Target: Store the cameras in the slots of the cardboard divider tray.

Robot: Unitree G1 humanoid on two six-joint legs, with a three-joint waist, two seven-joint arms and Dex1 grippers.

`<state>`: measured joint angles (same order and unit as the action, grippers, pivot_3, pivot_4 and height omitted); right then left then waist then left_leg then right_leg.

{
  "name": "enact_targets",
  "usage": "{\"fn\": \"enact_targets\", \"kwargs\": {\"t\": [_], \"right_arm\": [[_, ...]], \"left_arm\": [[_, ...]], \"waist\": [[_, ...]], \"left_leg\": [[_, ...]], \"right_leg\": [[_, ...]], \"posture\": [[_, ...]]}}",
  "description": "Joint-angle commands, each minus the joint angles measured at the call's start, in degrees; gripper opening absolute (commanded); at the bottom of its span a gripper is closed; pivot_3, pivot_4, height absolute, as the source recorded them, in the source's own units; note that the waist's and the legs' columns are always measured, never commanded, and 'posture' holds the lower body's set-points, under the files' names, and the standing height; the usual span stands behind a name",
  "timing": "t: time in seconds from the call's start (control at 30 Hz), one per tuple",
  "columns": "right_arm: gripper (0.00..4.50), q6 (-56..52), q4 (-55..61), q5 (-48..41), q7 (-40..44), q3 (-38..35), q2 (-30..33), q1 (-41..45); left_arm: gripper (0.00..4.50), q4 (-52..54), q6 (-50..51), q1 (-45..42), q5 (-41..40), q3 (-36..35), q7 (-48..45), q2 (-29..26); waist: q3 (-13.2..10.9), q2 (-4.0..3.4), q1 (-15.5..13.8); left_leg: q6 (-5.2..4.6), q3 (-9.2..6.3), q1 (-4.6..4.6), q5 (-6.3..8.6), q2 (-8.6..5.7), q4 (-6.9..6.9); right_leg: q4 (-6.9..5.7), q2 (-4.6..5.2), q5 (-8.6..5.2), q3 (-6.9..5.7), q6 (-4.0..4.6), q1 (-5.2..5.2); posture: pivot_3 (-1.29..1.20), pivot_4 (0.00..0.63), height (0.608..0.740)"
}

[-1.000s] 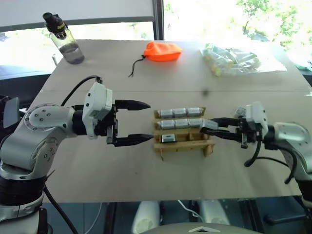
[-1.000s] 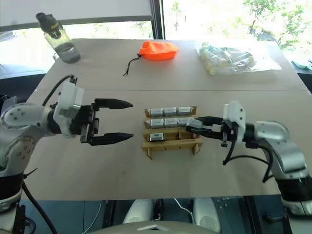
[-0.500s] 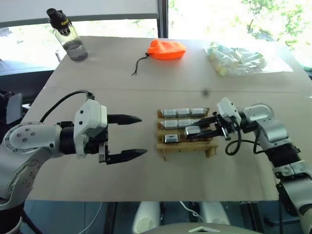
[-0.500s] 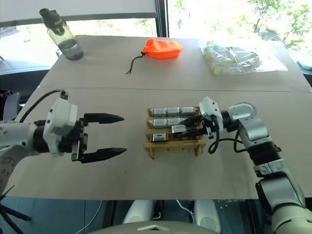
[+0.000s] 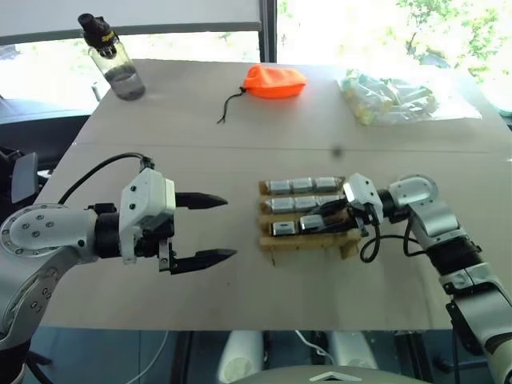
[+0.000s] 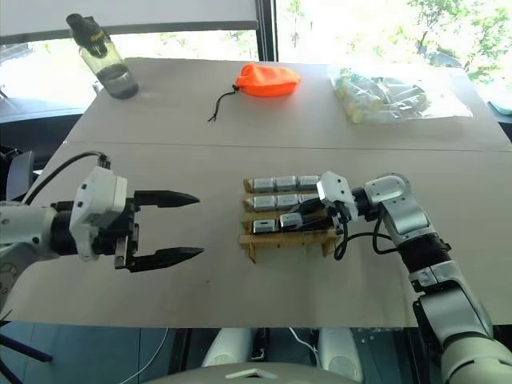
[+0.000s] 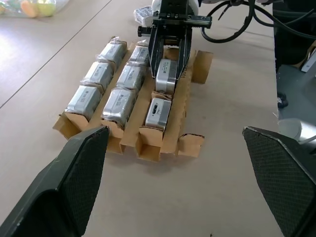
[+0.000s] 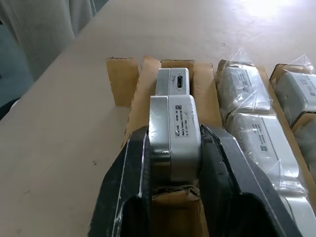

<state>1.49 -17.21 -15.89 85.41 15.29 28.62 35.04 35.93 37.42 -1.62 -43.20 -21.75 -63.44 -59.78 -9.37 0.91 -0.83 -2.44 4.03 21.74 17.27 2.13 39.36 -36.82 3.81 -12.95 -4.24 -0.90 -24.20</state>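
On table (image 5: 240, 304), right claw (image 8: 170, 163) clamps camera (image 8: 174, 133) over tray (image 8: 123, 81).

Tan table (image 5: 200, 296) bears divider tray (image 5: 346, 243), orange pouch (image 5: 274, 82), bottle (image 5: 118, 70), bag (image 5: 392, 98).

head views overlook table (image 5: 240, 296); wrist views close.

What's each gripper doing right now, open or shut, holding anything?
Left gripper: open, holding nothing, off to the side of the cardboard divider tray.
Right gripper: fingers shut on a camera, over the tray's near row.
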Motion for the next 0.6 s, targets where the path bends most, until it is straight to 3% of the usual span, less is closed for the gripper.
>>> {"fn": "enact_targets", "kwargs": {"t": [0.03, 0.2, 0.23, 0.3, 0.37, 0.43, 0.6], "right_arm": [[0.75, -0.5, 1.9, 1.0, -1.3, 0.1, 0.0, -0.8], [0.75, -9.4, 5.9, -2.8, -0.1, -0.4, 1.2, -0.9], [1.77, -10.9, 7.6, -3.7, 0.3, -0.7, 1.9, -1.0], [2.60, -11.1, 9.9, -4.4, -1.7, -2.4, 1.9, -1.5], [3.76, -12.0, 13.1, -5.4, -3.0, -4.0, 2.9, -2.5], [4.45, -14.3, 17.6, -7.5, -3.4, -5.9, 4.9, -4.1], [4.45, -22.7, 23.0, -14.4, -11.5, -16.4, 8.5, -7.6]], "left_arm": [[4.50, 0.0, -1.4, -0.7, 0.3, 0.4, -0.4, -0.6], [4.50, -0.6, -2.5, -1.0, 0.5, 0.7, -1.1, -0.2], [4.50, -0.8, -2.9, -1.0, 0.5, 0.8, -1.4, -0.2], [4.50, -1.0, -3.3, -1.0, 0.4, 0.9, -1.8, -0.1], [4.50, -1.2, -3.6, -1.0, 0.5, 1.1, -2.0, -0.2], [4.50, -1.4, -3.8, -1.0, 0.3, 1.0, -2.2, -0.2], [4.50, -2.5, -4.0, -2.8, -0.2, 2.1, -2.8, -0.2]], "waist": [[0.0, 0.00, 0.1], [0.0, -0.01, 0.1], [0.0, -0.04, 0.0], [0.0, -0.04, 0.1], [0.0, -0.04, 0.1], [0.0, -0.07, 0.1], [-0.1, -0.08, 0.0]], "left_leg": [[0.00, 0.00, 0.00, 0.00, 0.00, 0.00], [0.01, -0.01, -0.02, -0.01, 0.02, 0.01], [0.02, -0.02, -0.03, -0.01, 0.02, 0.01], [0.02, -0.06, -0.01, -0.01, 0.02, 0.01], [0.02, -0.05, -0.01, -0.01, 0.02, 0.00], [0.02, -0.05, 0.00, -0.01, 0.03, -0.01], [0.02, -0.10, 0.04, -0.01, 0.00, 0.01]], "right_leg": [[0.00, 0.00, 0.00, 0.00, 0.00, 0.00], [-0.04, -0.02, 0.00, -0.03, 0.00, 0.00], [-0.04, -0.02, 0.00, -0.03, 0.00, 0.00], [-0.05, -0.01, 0.00, -0.08, 0.01, 0.00], [-0.04, -0.02, 0.00, -0.07, 0.00, 0.00], [-0.04, -0.01, 0.00, -0.08, 0.00, -0.01], [-0.02, 0.05, 0.00, -0.17, 0.00, 0.00]], "posture": [[0.00, 0.150, 0.726], [0.00, 0.150, 0.726], [0.00, 0.150, 0.726], [0.00, 0.150, 0.726], [0.00, 0.150, 0.726], [0.00, 0.150, 0.726], [0.00, 0.150, 0.726]]}}
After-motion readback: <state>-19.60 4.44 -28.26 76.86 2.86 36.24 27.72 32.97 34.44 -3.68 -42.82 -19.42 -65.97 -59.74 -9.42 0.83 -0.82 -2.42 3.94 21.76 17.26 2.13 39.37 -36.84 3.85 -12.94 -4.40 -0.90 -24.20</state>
